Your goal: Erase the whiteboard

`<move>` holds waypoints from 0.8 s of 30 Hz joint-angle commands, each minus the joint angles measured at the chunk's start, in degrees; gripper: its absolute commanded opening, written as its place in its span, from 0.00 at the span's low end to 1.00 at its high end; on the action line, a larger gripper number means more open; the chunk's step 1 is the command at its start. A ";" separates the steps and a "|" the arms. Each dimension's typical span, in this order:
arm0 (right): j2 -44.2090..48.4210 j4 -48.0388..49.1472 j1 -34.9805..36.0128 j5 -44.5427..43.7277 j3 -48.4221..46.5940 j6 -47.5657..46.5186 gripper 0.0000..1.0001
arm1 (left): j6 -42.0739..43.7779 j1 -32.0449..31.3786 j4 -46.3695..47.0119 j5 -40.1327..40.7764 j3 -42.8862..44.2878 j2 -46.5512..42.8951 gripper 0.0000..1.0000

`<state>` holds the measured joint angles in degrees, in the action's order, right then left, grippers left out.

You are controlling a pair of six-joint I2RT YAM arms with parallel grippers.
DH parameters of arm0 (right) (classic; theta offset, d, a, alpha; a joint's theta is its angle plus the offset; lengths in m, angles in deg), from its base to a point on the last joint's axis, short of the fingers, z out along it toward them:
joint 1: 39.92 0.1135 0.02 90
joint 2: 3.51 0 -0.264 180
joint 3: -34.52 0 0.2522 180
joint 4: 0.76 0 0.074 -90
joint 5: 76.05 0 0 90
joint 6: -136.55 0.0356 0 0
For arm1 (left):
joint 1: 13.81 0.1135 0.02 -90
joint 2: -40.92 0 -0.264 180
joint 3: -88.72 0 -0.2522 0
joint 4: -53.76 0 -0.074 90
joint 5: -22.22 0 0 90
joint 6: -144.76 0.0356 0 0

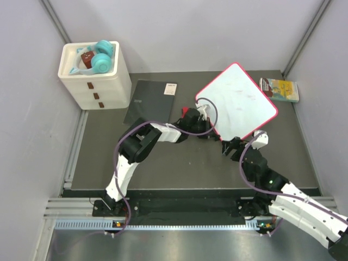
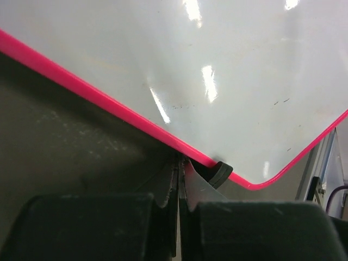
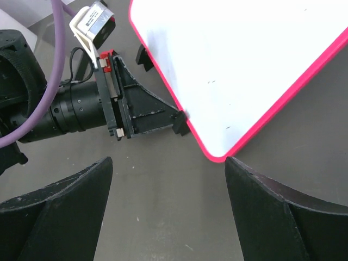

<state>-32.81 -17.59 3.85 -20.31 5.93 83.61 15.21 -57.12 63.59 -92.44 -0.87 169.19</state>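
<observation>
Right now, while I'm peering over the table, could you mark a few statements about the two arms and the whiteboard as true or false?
1. The left gripper is shut, its tips at the whiteboard's pink edge. True.
2. The right gripper is clamped on the whiteboard's corner. False: its jaws stand wide open, and the corner lies just ahead of them, ungripped.
3. Teal headphones sit on top of the white drawer unit. True.
4. The black notebook lies on the whiteboard. False: it lies flat on the table, apart from the board.
</observation>
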 commanded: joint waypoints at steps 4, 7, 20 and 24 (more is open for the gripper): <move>1.70 -1.41 0.53 -1.95 -2.49 -1.64 0.83 | -3.60 -3.18 4.18 -2.23 4.13 3.21 0.00; 2.14 -1.85 0.53 -2.56 -2.40 -2.08 0.83 | -3.69 -3.62 3.92 -2.14 5.10 4.09 0.00; -2.60 -4.65 0.53 -0.72 -10.01 -4.97 0.83 | 4.91 -0.90 6.20 7.35 -8.95 -9.25 0.00; -4.36 -10.63 0.44 -2.56 -21.71 -11.99 0.85 | 10.53 -0.37 2.70 8.66 -10.81 -15.23 0.00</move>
<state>-36.46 -24.65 3.85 -21.30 -2.68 79.06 18.91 -58.19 66.52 -86.01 -10.27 162.33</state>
